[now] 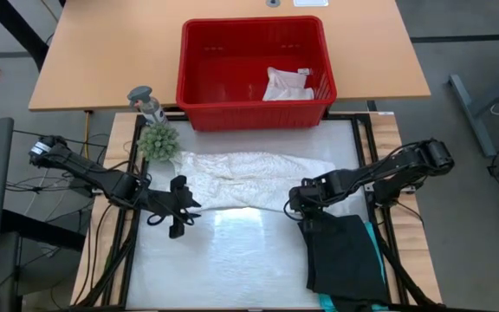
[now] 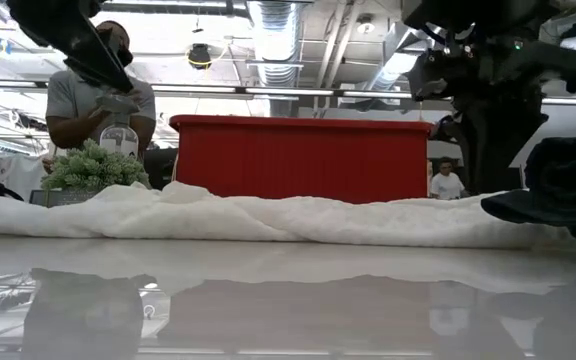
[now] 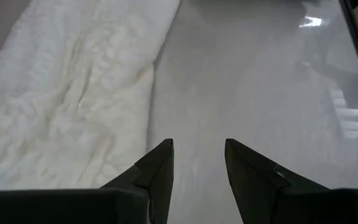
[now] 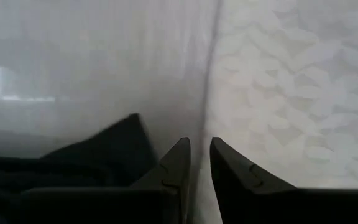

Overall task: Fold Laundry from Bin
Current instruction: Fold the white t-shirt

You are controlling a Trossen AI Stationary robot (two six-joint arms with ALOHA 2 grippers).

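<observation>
The large white lacy top (image 1: 249, 178) lies spread across the table's middle, just in front of the red bin (image 1: 254, 24). A small white cloth (image 1: 286, 84) lies inside the bin. A folded black garment (image 1: 345, 256) lies at the near right, with a teal edge (image 1: 376, 260) showing beside it. My left gripper (image 3: 199, 146) is open over bare table beside the top's near left part (image 3: 73, 93). My right gripper (image 4: 200, 144) points steeply down, narrowly open, with its fingertips astride the top's near edge (image 4: 211, 74), close to the black garment (image 4: 92, 155). My right gripper stands with one fingertip on each side of the white top's near edge, coming from above. I cannot tell whether the fingertips touch the cloth.
A small green plant (image 1: 158, 141) and a grey-topped bottle (image 1: 145, 102) stand at the table's far left corner. A person (image 2: 98, 95) is behind the table on the far left. Bare glossy table (image 1: 232, 260) stretches from the top to the near edge.
</observation>
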